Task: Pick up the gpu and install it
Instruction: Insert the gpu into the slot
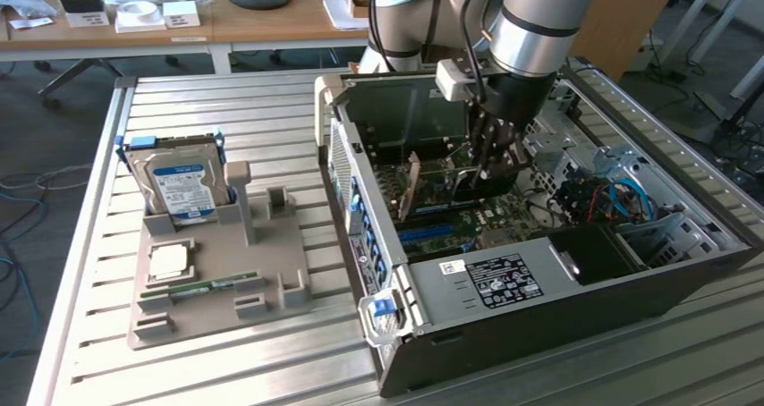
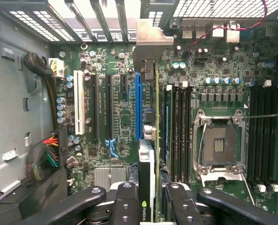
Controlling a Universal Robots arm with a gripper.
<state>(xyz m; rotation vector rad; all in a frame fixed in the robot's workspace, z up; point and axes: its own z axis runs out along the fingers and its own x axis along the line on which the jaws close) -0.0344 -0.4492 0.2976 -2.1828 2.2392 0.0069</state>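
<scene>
One gpu (image 2: pixel 147 171) stands on edge between the jaws, which are closed partway onto its two flat faces and hold it upright. In the wrist view it is seen edge-on (a thin green line with a black strip beside it), and its silver bracket (image 2: pixel 148 40) reaches toward the slotted rear wall of the case. Its edge runs just beside the long blue slot (image 2: pixel 138 108) of the motherboard (image 2: pixel 115 140), on the side nearer the open CPU socket (image 2: pixel 221 145); whether it is pressed into a slot I cannot tell.

From the exterior view, the gpu (image 1: pixel 445 181) sits low inside the open computer case (image 1: pixel 573 299), with the arm (image 1: pixel 538 21) reaching straight down into it. Toward the exterior view's left, well apart from the case, a grey holder (image 1: pixel 215 308) lies on the slatted metal worktop (image 1: pixel 239 102). It carries an upright hard drive (image 1: pixel 179 184), a square processor chip (image 1: pixel 167 261) and a narrow green RAM stick (image 1: pixel 203 287).
</scene>
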